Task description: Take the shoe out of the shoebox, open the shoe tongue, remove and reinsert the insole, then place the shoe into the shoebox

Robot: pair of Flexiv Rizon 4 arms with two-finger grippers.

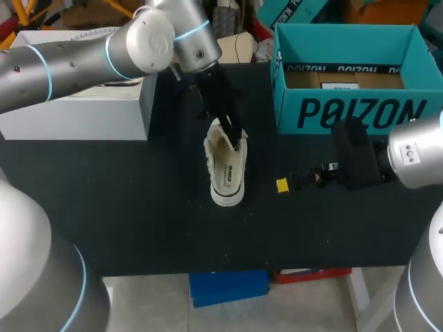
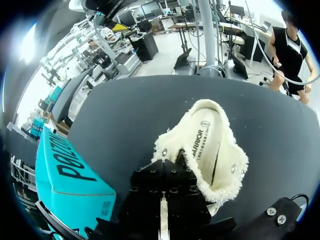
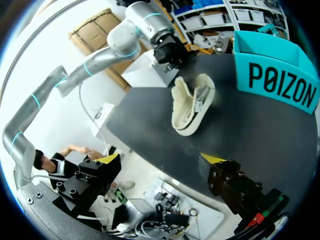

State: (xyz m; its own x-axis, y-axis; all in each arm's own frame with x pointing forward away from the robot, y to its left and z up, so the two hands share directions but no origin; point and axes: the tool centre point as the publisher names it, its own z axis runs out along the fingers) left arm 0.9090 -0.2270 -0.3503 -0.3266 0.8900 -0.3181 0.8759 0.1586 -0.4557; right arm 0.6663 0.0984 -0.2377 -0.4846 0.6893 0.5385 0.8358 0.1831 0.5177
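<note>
Shoe: the cream sneaker stood upright on the worktop, out of the teal shoebox.
Left end effector: down in the shoe's opening; whether it gripped anything could not be told.
Right end effector: spread apart, empty, well apart from the shoe.
Step, judged: opening the shoe tongue. Pinch only the tongue edge and lift slowly, or the shoe may tip.
Surface: black worktop, with a white box at the left side.

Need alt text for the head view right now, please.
The left tool is down inside the open top of a cream shoe on the black table. The right tool hangs empty beside it, in front of the open teal shoebox.
</note>
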